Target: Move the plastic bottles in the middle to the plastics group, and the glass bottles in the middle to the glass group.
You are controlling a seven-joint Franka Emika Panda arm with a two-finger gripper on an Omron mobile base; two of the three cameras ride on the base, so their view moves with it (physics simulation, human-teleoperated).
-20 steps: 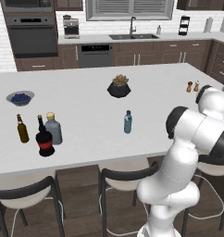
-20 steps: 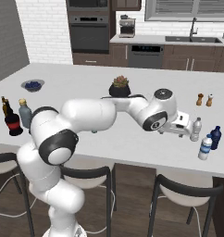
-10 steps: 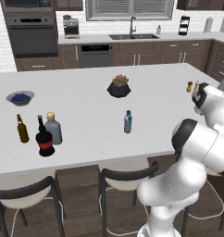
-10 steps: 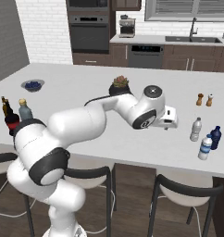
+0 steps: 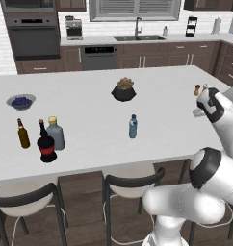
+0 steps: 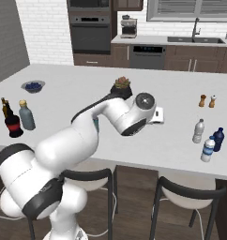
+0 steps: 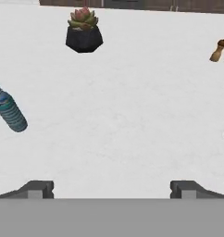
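Gripper (image 7: 112, 187) first: its two dark tips are standing wide apart at the bottom of the hand view, gripping nothing and looking down on bare white counter.

Going down in size, the white island counter (image 5: 89, 129) is spanning the middle of both base views. The arm (image 6: 120, 115) is arching across the centre of the right base view, its hand ending just right of centre.

At the left edge of the left base view the glass group is standing: the slim brown bottle (image 5: 23, 133) and the grey-blue flask (image 5: 55, 134). The black bottle (image 5: 46, 144) with the red label is sitting right beside the flask, so the glass half of the job looks done.

At the lower right of the right base view the plastics group is gathering: the dark blue container (image 6: 218, 139), the clear pale-capped bottle (image 6: 198, 131), and the clear labelled water bottle (image 6: 207, 149) just beside them, which looks delivered.

What is remaining is the blue-tinted bottle (image 5: 133, 127), standing alone near the centre of the left base view and showing at the left edge of the hand view, well apart from either group. By my judgement that is the last piece to carry.
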